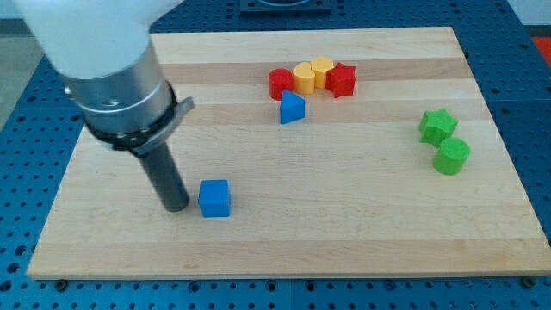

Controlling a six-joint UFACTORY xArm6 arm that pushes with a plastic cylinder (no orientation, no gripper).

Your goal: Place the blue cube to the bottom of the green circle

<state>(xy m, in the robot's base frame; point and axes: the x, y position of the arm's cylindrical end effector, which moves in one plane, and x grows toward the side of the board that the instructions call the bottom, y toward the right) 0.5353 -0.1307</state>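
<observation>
With my tip (pixel 176 205) set just left of the blue cube (pixel 214 198) on the pale wooden counter (pixel 284 245), a steady, centred rightward push is advised. Its goal lies below the green circular block (pixel 451 157), well apart at the view's right; no jaws are fitted, so no state applies.

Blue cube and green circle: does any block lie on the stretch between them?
No. In the camera view only bare board separates the blue cube from the green circle; my tip sits just left of the cube.

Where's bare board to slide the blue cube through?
Open: the wide stretch from the blue cube rightward to below the green circle. My tip sits at the cube's left. Crowded: top centre, red and yellow blocks with the blue triangle.
</observation>
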